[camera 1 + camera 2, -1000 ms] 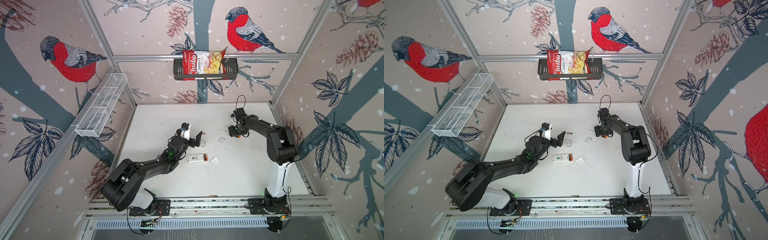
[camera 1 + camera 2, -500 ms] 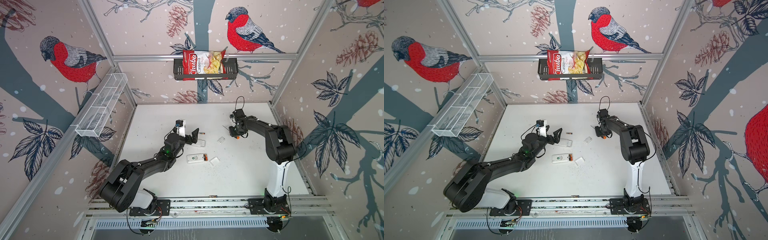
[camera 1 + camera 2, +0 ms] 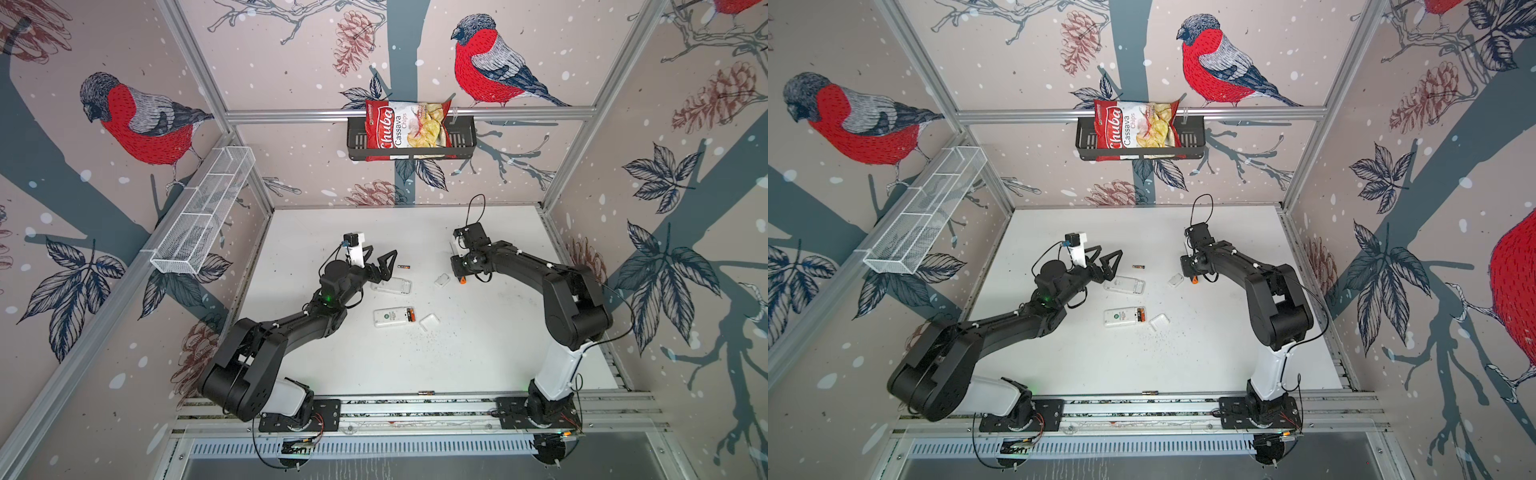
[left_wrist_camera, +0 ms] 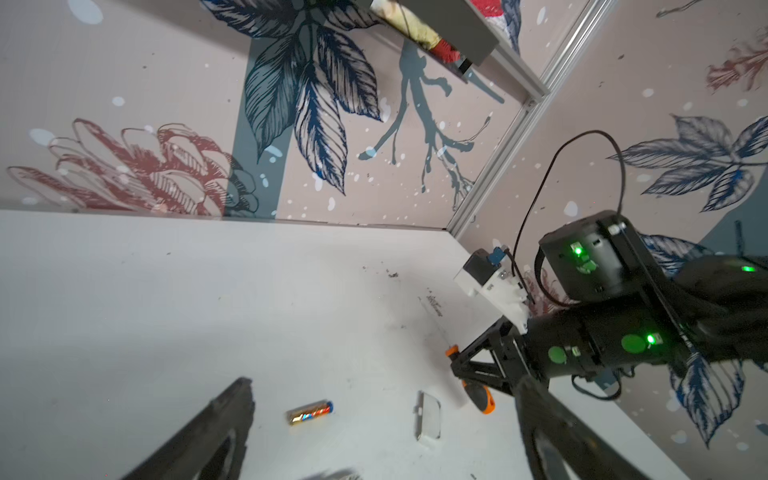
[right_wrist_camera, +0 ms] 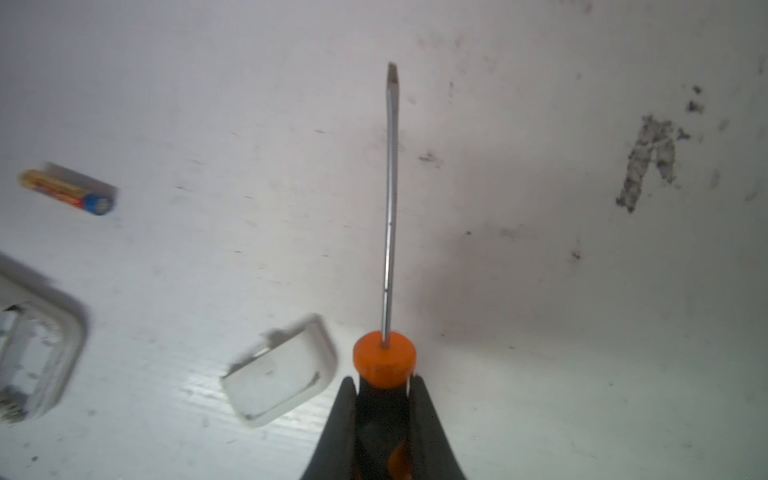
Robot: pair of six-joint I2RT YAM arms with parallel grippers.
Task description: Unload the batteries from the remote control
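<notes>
Right gripper [image 5: 383, 380] was clamped tight on the black-and-orange handle of the screwdriver [image 5: 390, 208], blade out over bare table [image 3: 478, 353]. Left gripper [image 3: 381, 253] hung with jaws spread wide and empty, above the empty remote [image 3: 392, 286], near the loose battery [image 3: 404, 267]. Nearer the front we saw the loaded remote [image 3: 388, 318], batteries [image 3: 409, 314] still seated in its open end and a cover [image 3: 429, 321] just beside it. The second cover [image 3: 441, 279] lay near the butt of the screwdriver.

Risks as we judged them:
- Nothing pinned the loaded remote, so a pry would likely skid it rather than lift a battery.
- The grip sat only on the handle, so the long blade could twist under load.
- A popped battery could roll off. One small cylinder [image 3: 426, 392], probably a battery, lay right at the front edge by the rail.
- The loose battery could roll if the left fingers brushed it.
- Both arms meeting over one small remote could clash.

Room: we saw bare table in front of and to the right of the loaded remote, plus a broad bare strip toward the back wall. Walls closed three sides. The front ended at the rail, and we could not tell if a lip stood there. The cover crowded the approach from the right.
</notes>
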